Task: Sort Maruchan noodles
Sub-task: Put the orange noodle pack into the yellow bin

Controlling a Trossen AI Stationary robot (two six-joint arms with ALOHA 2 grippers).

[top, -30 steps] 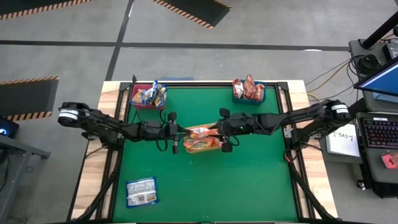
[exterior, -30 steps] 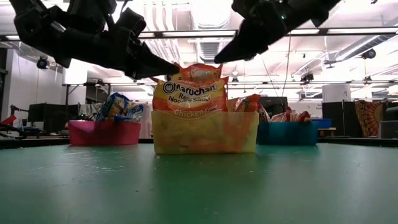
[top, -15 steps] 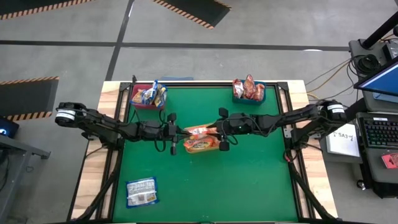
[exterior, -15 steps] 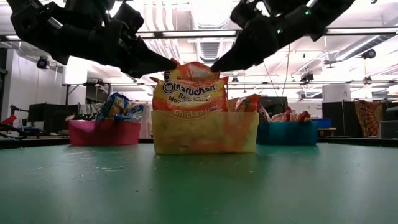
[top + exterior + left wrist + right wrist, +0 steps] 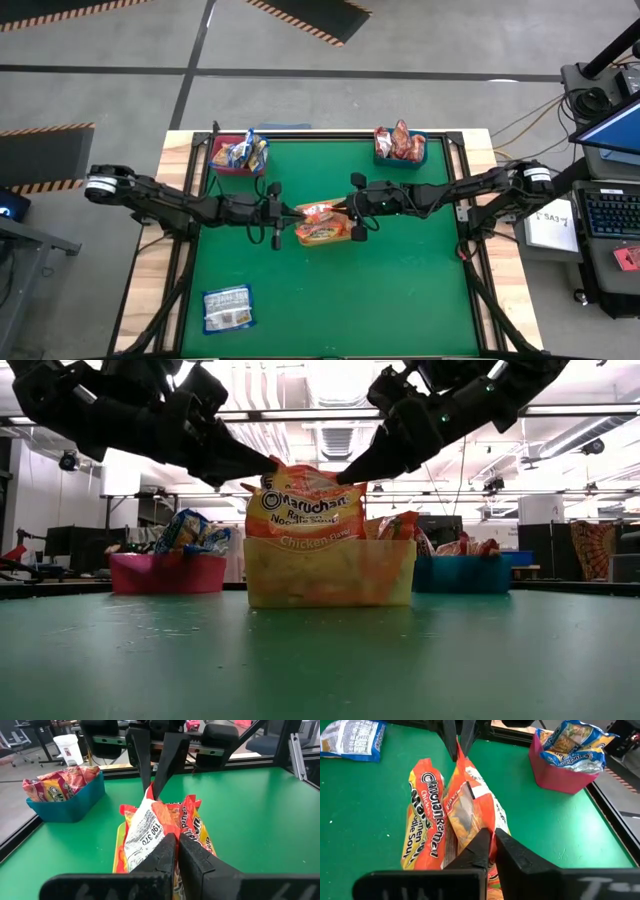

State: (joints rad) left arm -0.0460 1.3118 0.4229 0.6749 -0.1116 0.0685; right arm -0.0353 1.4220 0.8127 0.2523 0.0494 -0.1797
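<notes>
A yellow-green bin (image 5: pixel 330 585) stands mid-table with orange Maruchan packets on edge inside it (image 5: pixel 322 232). One orange packet (image 5: pixel 145 827) rises above the others, its printed back showing. My left gripper (image 5: pixel 176 851) comes from the table's left and is shut on one end of it. My right gripper (image 5: pixel 491 845) comes from the table's right and is shut on the opposite end. A second orange packet (image 5: pixel 422 820) stands beside it in the bin. A blue-and-silver packet (image 5: pixel 228 307) lies flat near the table's near left corner. My left gripper pinches the raised orange packet's left end (image 5: pixel 157 827) between its two fingers, slanting down from the table's left. The packet stands on edge, its lower part in the bin. My right gripper pinches the same packet's right end (image 5: pixel 480 820) between its two fingers, slanting down from the table's right. The packet spans the gap between both grippers above the bin (image 5: pixel 305 472).
A red bin (image 5: pixel 232 165) at the far left holds blue-and-silver packets. A blue bin (image 5: pixel 400 157) at the far right holds red packets. Open green mat lies on the near side of the centre bin. Wooden table edges and metal frame rails run along both sides.
My right gripper has closed on the raised orange packet's right end. The left gripper has stayed on the other end, and the packet has stayed in the bin.
</notes>
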